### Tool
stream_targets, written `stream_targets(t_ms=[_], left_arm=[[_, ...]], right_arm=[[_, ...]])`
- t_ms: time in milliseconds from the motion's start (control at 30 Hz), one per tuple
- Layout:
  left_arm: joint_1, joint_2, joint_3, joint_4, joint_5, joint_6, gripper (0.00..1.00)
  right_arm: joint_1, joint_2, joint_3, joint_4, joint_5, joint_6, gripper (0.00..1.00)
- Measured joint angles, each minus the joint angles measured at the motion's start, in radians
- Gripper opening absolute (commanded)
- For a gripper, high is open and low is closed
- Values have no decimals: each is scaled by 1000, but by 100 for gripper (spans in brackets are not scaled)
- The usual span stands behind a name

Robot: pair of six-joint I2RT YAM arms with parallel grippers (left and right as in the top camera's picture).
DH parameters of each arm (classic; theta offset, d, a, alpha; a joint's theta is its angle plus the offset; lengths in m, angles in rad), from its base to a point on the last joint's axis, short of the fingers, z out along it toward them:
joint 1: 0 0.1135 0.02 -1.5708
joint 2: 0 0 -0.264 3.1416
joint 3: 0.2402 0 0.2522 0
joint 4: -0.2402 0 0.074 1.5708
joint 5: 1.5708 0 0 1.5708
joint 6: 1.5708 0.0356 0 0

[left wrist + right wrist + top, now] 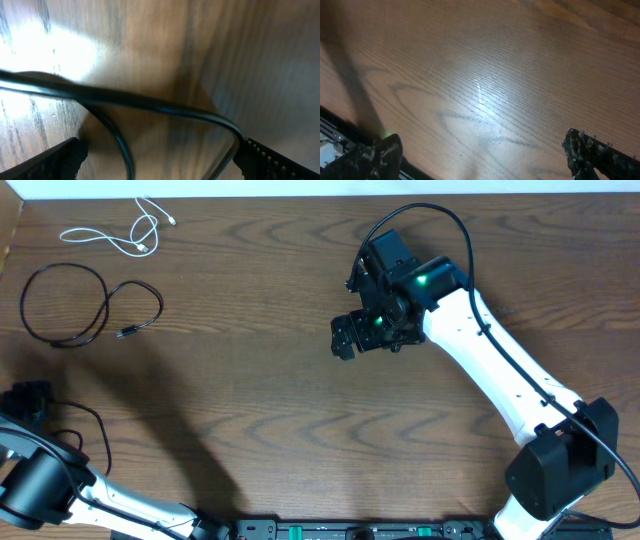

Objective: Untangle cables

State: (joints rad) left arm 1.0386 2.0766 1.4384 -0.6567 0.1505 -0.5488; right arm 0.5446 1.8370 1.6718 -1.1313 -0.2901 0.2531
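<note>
The white cable [130, 235] lies in loose loops at the far left of the table. A black cable [60, 300] lies apart from it in a big loop, its plug end [128, 332] to the right. Another black cable [78, 418] curves off by my left gripper [25, 400] at the table's left edge. In the left wrist view this cable [150, 102] runs across the wood just ahead of the open fingers [160, 155], with a strand passing between them. My right gripper [345, 338] is open and empty over bare wood mid-table, as the right wrist view [482, 150] also shows.
The wooden table [250, 400] fills the view. A black rail [340, 530] runs along the front edge between the arm bases. The right arm [490, 370] reaches in from the front right.
</note>
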Motion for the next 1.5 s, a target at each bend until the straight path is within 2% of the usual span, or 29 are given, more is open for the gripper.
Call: stream_targets(t_ms=[133, 200, 300, 333, 700, 933, 1200, 1367, 1500], left_arm=[[-2, 0, -5, 14, -1, -2, 93], [-2, -1, -8, 19, -3, -2, 79], [-3, -1, -15, 39, -9, -7, 52], [-6, -1, -18, 42, -11, 0, 49], [-89, -1, -31, 134, -4, -2, 47], [-137, -1, -39, 221, 2, 6, 39], [-137, -1, -39, 270, 7, 127, 40], [-137, -1, -18, 269, 66, 198, 40], [-137, -36, 4, 275, 100, 218, 44]], right_arm=[[0, 0, 0, 5, 0, 3, 99], [0, 0, 0, 5, 0, 3, 99], [0, 0, 0, 3, 0, 4, 99], [0, 0, 0, 2, 0, 4, 99], [0, 0, 0, -9, 0, 11, 99], [0, 0, 0, -9, 0, 29, 99], [0, 0, 0, -8, 0, 33, 99], [0, 0, 0, -8, 0, 35, 99], [0, 0, 0, -7, 0, 36, 99]])
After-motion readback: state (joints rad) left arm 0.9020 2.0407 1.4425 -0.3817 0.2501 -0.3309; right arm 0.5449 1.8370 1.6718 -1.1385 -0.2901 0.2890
